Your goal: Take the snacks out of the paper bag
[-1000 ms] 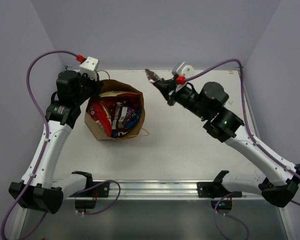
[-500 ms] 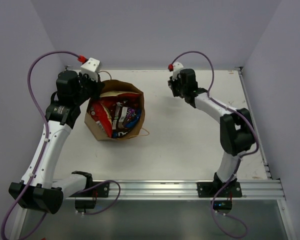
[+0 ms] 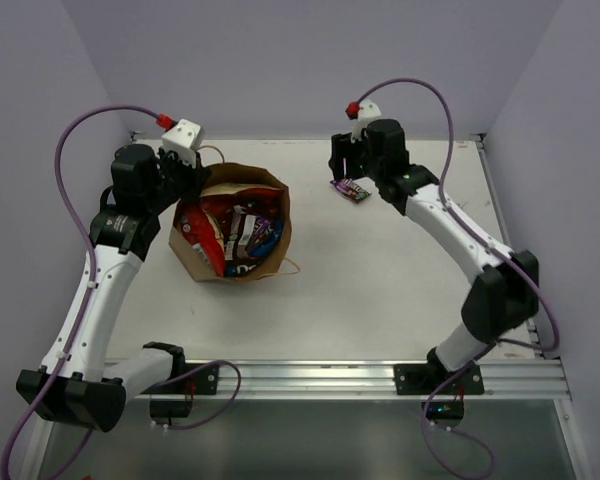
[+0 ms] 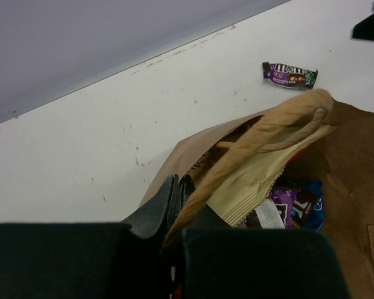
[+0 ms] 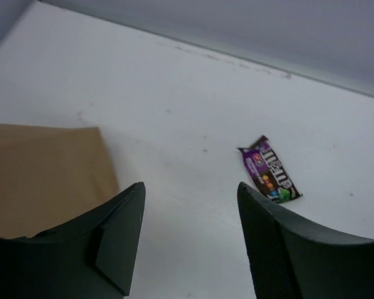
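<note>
Paper bag (image 3: pixel 248 170) steadied for unloading
Left gripper (image 4: pixel 182 200) pinches its rim; right gripper (image 5: pixel 190 190) hangs spread, empty, above M&M's packet (image 5: pixel 269 170).

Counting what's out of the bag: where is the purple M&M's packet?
In the top view, the purple M&M's packet lies on the table, right of the paper bag and apart from it, by the open right gripper.

Brown paper bag (image 3: pixel 245 173), red chip bags (image 3: pixel 208 225) inside, purple candy packet (image 3: pixel 352 189), white table (image 3: pixel 380 290)
</note>
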Robot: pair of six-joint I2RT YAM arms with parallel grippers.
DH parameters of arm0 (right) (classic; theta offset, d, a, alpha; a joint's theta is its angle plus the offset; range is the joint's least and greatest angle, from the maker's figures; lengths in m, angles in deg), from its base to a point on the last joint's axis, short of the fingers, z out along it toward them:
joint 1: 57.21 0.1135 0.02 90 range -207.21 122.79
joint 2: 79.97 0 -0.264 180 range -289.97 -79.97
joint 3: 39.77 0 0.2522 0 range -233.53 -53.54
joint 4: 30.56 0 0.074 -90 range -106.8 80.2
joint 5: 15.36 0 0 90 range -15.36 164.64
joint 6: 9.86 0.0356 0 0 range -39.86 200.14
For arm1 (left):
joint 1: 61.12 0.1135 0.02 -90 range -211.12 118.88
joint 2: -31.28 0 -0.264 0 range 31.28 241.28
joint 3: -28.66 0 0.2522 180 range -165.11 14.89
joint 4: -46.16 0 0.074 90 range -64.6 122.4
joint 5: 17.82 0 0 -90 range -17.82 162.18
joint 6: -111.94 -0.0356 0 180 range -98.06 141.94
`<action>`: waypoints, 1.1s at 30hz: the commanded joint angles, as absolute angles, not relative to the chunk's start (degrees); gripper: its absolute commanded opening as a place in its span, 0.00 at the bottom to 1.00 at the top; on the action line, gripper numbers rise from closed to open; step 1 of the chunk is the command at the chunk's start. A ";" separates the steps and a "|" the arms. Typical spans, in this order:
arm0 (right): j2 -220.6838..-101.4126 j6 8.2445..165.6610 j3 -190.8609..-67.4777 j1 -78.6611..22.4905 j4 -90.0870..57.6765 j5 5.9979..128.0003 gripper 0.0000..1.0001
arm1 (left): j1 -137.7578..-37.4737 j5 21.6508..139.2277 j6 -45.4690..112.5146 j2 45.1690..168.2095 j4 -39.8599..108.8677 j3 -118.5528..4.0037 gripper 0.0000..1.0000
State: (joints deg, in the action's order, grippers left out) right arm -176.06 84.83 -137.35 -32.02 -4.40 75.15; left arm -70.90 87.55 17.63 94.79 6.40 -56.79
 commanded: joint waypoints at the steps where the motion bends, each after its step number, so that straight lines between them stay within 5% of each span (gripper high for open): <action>1: -162.43 94.61 -137.03 -25.50 2.35 74.99 0.64 | -70.96 88.26 16.75 93.16 6.21 -55.42 0.00; 11: -163.98 110.80 -142.92 3.50 9.47 85.97 0.66 | -70.96 87.30 18.08 93.42 5.60 -56.03 0.00; 33: -183.76 125.49 -145.11 7.04 6.75 91.87 0.56 | -70.96 88.26 19.31 92.10 5.07 -54.54 0.00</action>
State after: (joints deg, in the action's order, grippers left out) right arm -182.75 123.25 -143.75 6.86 8.76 89.82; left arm -70.92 88.06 18.33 93.30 6.51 -55.58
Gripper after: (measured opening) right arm 0.567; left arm 0.015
